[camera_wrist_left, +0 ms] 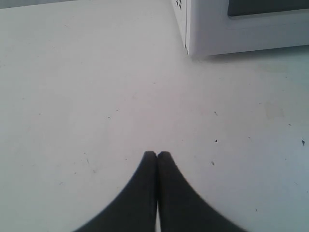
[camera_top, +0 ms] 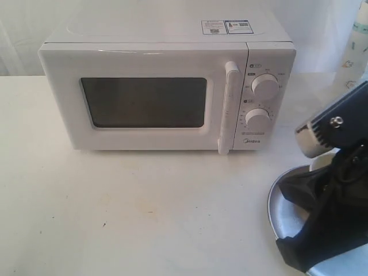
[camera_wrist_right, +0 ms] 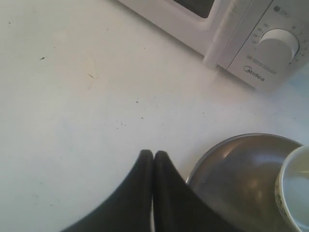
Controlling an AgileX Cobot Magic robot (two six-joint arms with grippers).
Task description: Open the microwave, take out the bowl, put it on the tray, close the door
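Observation:
The white microwave [camera_top: 167,86] stands at the back of the table, its door [camera_top: 144,103] shut and the bar handle [camera_top: 228,106] upright beside the two knobs. At the front right lies the silvery tray [camera_top: 282,201], partly covered by my right arm. In the right wrist view the cream bowl [camera_wrist_right: 294,188] sits on the tray [camera_wrist_right: 231,169], cut off by the picture's edge. My right gripper [camera_wrist_right: 153,153] is shut and empty, next to the tray's rim. My left gripper [camera_wrist_left: 157,153] is shut and empty over bare table, short of the microwave's corner [camera_wrist_left: 251,29].
The white tabletop [camera_top: 144,207] stretches in front of the microwave with a few dark specks. A pale printed object [camera_top: 356,40] stands at the back right edge. The right arm's black body [camera_top: 330,190] rises over the tray.

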